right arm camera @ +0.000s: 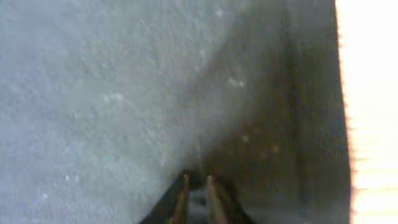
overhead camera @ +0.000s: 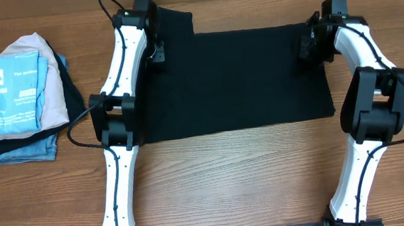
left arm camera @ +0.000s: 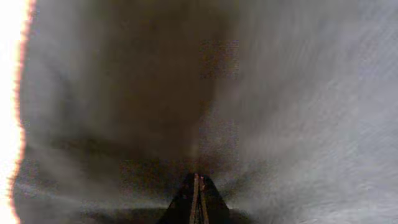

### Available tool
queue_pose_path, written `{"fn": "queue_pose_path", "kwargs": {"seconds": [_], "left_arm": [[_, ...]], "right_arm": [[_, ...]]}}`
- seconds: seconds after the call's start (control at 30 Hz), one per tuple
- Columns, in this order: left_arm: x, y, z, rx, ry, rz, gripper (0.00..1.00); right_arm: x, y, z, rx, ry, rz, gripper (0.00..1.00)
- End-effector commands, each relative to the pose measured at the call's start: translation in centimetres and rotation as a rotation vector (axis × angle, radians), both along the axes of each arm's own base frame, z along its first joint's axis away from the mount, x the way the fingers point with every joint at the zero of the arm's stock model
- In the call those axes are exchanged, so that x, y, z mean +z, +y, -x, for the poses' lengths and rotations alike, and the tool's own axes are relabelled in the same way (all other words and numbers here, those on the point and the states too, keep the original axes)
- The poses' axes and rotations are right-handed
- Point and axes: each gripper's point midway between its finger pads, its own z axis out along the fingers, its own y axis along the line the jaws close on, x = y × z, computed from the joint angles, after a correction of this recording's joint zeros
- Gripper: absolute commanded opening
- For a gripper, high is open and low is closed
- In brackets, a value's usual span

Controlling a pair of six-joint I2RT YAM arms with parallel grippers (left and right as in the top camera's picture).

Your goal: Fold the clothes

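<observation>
A black garment (overhead camera: 235,82) lies spread flat across the middle of the wooden table. My left gripper (overhead camera: 156,53) is at its far left corner. In the left wrist view the jaws (left arm camera: 198,177) are pressed together on the dark cloth (left arm camera: 280,93). My right gripper (overhead camera: 306,49) is at the garment's far right corner. In the right wrist view its fingers (right arm camera: 195,180) are nearly together, with a pinch of the cloth (right arm camera: 112,93) between them. The cloth fills most of both wrist views.
A stack of folded clothes (overhead camera: 15,97) sits at the left edge, with a light blue printed shirt on top and beige, dark and denim pieces under it. Bare wooden table (overhead camera: 249,174) lies in front of the garment.
</observation>
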Motion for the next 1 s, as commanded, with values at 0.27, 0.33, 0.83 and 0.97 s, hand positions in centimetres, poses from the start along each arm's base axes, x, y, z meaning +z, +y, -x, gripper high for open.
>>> {"fn": "queue_pose_path", "kwargs": {"seconds": [0.27,0.33,0.83,0.97], "left_arm": [[24.1,0.2,3.6,0.1,-0.353,0.164,0.09],[27.3,-0.2,4.6,0.087,-0.414,0.188,0.11],[27.7,2.7,21.1,0.189,-0.127,0.12,0.3],[20.8,3.4,21.8,0.211,0.027,0.051,0.4]], "right_arm": [[16.6,-5.0,5.8,-0.293,0.086,0.041,0.32],[17.8,-7.0,8.8,-0.402,0.148,0.097,0.32],[14.6,-4.6,21.3,-0.539,0.251,-0.012,0.38],[7.6,-4.2,21.6,-0.57,0.254,-0.094,0.67]]}}
